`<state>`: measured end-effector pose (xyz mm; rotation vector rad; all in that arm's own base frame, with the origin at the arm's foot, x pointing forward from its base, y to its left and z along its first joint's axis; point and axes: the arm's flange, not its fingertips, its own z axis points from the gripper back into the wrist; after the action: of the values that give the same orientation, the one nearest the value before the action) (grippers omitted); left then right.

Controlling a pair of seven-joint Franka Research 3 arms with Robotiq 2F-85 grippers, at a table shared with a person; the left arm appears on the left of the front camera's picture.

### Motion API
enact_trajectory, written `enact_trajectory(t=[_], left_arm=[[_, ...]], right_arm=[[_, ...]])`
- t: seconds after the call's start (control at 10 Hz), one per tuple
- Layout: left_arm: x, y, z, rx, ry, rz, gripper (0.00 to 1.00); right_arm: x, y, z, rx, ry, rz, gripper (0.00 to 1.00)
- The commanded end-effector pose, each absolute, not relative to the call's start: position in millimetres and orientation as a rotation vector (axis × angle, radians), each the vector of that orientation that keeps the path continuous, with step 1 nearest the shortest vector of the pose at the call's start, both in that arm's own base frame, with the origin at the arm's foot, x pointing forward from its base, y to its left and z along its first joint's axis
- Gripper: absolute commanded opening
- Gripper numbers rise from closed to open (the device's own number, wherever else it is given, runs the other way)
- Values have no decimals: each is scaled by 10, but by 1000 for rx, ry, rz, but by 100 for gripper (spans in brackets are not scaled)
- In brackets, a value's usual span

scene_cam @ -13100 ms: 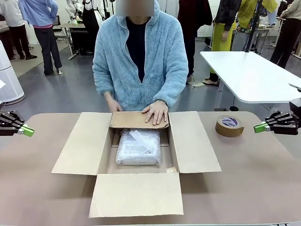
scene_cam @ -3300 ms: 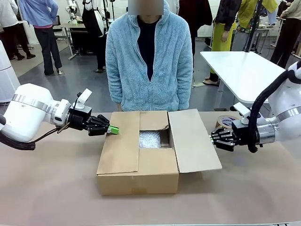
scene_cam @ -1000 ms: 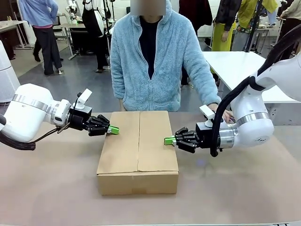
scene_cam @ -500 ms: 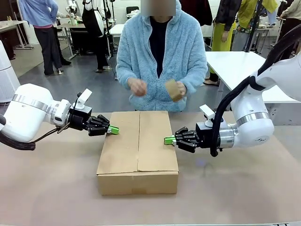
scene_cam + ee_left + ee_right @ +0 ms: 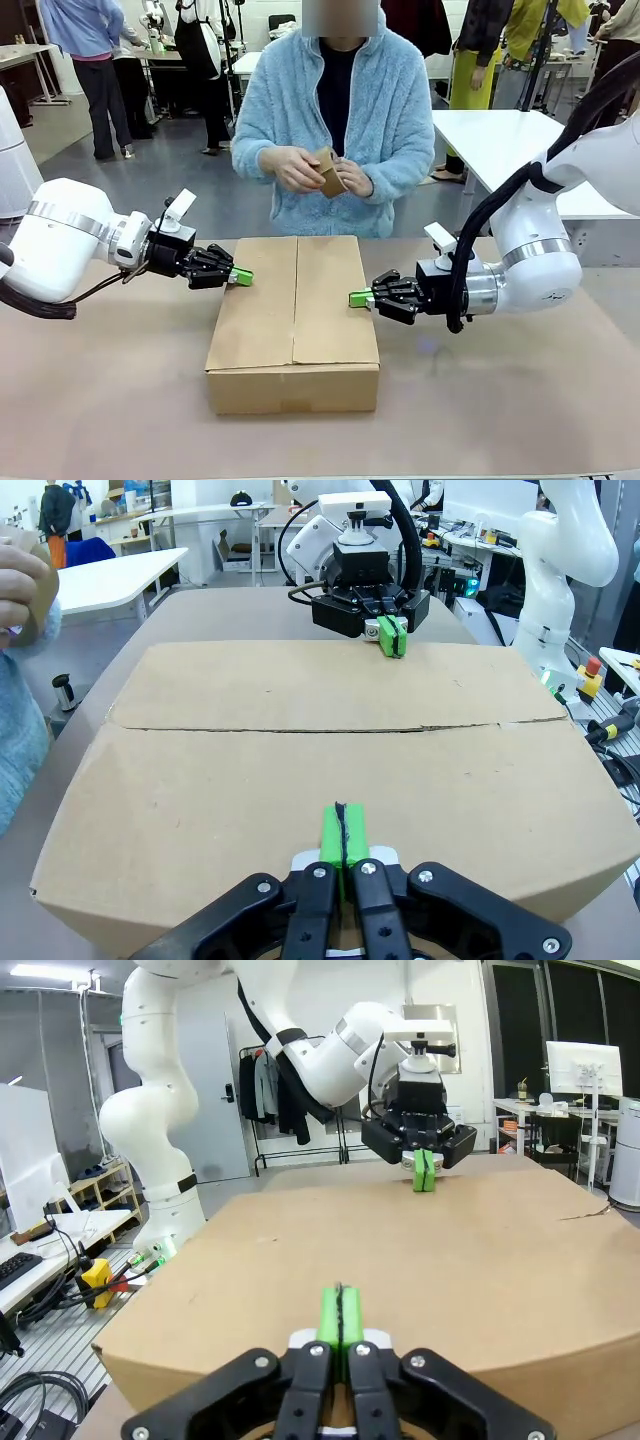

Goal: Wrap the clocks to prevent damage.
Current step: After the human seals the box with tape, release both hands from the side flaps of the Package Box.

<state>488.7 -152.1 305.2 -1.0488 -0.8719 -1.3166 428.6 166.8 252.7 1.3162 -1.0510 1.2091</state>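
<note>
The brown cardboard box (image 5: 293, 310) stands mid-table with its top flaps down; the clocks are hidden inside it. My left gripper (image 5: 241, 277) is shut, its green tips resting on the left flap's outer edge. On the right flap's edge rests my right gripper (image 5: 360, 298), also shut. In the left wrist view my shut left gripper (image 5: 343, 832) lies on the box top (image 5: 300, 760), facing the right gripper (image 5: 392, 637). The right wrist view has the right gripper (image 5: 339, 1315) on the box top (image 5: 400, 1250), opposite the left gripper (image 5: 427, 1171). Neither holds anything.
Behind the box a person in a blue fleece holds a brown tape roll (image 5: 327, 172) in both hands at chest height. The tan table (image 5: 100, 400) lies bare in front and to both sides. A white table (image 5: 520, 150) stands at the back right.
The person picked the tape roll up from the table's right side and now holds it with both hands before the chest. Both arms moved in and down to the box, and its top flaps were closed.
</note>
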Motion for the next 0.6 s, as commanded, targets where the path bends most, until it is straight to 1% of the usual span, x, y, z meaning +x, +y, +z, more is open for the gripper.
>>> enact_trajectory(t=[0.0,0.5], left_arm=[[4889,-1536,3020,-1049,-876,-1312,0],[4889,-1536,3020,-1049,-876,-1312,0]], right_arm=[[4286,1672,2513,1310,-1048,1208,1],[4286,1672,2513,1310,-1048,1208,1]])
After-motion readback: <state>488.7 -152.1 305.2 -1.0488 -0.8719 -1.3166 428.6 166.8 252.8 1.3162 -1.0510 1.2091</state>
